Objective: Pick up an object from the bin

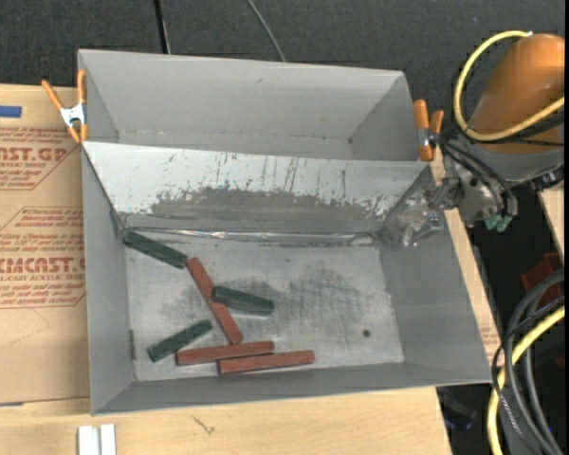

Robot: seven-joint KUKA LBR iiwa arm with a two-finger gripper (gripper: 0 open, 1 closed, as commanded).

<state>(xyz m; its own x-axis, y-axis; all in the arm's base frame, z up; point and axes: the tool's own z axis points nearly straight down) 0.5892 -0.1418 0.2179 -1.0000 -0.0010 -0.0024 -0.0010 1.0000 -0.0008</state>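
Note:
My gripper (414, 222) hangs at the bin's right side, over the sloping right wall near the back corner, with nothing visibly held. The loose things lie well to its left on the bin floor. Nearest is a short dark green bar (244, 300), lying almost level. Under its left end a red-brown bar (211, 297) runs diagonally. Along the front lie two more red-brown bars, one (266, 360) closer to the gripper's side and one (225, 352) just left of it.
Another dark green bar (155, 249) lies at the back left of the floor, and a third (180, 340) lies at the front left. The floor right of the bars bears only scuff marks and a small dark spot. The arm with its orange cover and cables stands outside the right rim.

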